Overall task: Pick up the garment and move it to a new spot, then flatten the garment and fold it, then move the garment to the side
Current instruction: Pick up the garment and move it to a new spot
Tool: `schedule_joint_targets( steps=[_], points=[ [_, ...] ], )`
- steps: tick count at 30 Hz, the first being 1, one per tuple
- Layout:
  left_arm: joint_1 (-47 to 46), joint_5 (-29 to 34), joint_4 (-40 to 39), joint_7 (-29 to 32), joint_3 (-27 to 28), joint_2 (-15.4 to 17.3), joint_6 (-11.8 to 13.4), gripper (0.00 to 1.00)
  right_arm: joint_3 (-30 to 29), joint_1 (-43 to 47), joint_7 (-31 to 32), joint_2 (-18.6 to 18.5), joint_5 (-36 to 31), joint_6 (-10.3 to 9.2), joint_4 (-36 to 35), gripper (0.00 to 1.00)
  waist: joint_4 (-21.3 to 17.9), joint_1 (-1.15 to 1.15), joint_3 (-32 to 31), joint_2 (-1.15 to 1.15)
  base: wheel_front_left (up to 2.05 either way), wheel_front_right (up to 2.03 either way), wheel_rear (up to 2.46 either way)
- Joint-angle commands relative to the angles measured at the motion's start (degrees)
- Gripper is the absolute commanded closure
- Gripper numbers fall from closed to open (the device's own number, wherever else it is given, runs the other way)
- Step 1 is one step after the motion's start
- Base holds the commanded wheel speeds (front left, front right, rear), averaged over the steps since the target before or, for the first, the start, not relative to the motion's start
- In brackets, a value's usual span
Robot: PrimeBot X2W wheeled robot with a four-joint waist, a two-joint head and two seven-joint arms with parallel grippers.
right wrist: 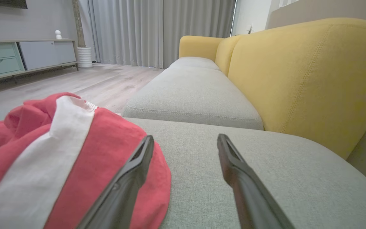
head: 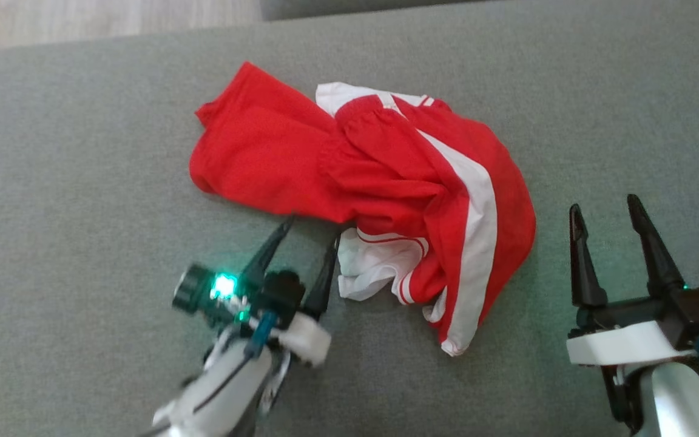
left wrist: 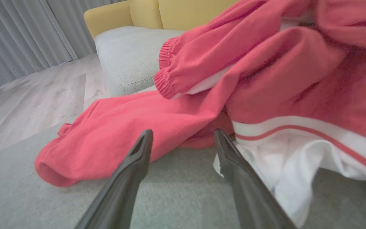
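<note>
The garment (head: 380, 188) is a red piece of clothing with white stripes, lying crumpled on the grey cushion (head: 82, 182). My left gripper (head: 312, 233) stands open at its near edge, fingertips just short of the red cloth and the white hem, nothing between them. The left wrist view shows the garment (left wrist: 233, 89) close ahead of the left gripper (left wrist: 183, 136), with an elastic cuff on top. My right gripper (head: 605, 209) is open to the right of the pile, apart from it. In the right wrist view the garment (right wrist: 59, 149) lies left of the right gripper (right wrist: 186, 141).
The grey cushion stretches wide around the pile. A yellow sofa backrest (right wrist: 303, 79) rises at the right of the right wrist view, with another grey seat cushion (right wrist: 195, 95) beyond. Wooden floor (head: 52, 24) lies past the cushion's far edge, with curtains (right wrist: 160, 31) and a sideboard (right wrist: 17, 57).
</note>
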Motion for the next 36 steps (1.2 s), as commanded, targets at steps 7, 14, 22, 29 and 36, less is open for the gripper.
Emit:
schedule_joint_targets(
  steps=[7, 14, 22, 29, 36],
  points=[
    [-11.1, 1.09, 8.58, -0.29, 1.92, -2.7, -3.73, 0.0, 3.54, -3.04, 0.02, -0.76, -0.46, 0.2, -1.59, 0.0, -2.66, 0.0, 3.37, 0.0, 0.0, 0.0, 0.0],
    [-13.78, -0.42, 9.83, -0.29, 5.56, -3.81, -2.93, 1.0, 4.48, -3.25, 0.02, -1.13, 0.09, 0.2, -1.04, 0.0, -4.8, 0.0, 2.18, 0.0, 0.0, 0.0, 0.0],
    [-13.39, 1.45, -2.4, -0.29, 11.86, -2.32, -2.32, 1.0, 3.65, -1.37, 0.02, -0.82, 0.04, 0.2, -0.7, 0.0, -3.54, 0.0, -1.29, 0.0, 0.0, 0.0, 0.0],
    [-16.87, 2.67, -10.24, -0.29, 18.59, 3.02, -3.95, 1.0, 3.25, 0.73, 0.02, -0.44, -0.03, 0.2, -0.68, 0.0, 0.25, 0.0, -4.89, 0.0, 0.0, 0.0, 0.0],
    [-20.77, 3.57, -13.39, -0.15, 25.94, 13.43, -3.36, 1.0, 2.71, 2.42, 0.02, -0.28, -0.03, 0.2, -0.91, 0.0, 4.6, 0.0, -6.06, 0.0, 0.0, 0.0, 0.0]
  ],
)
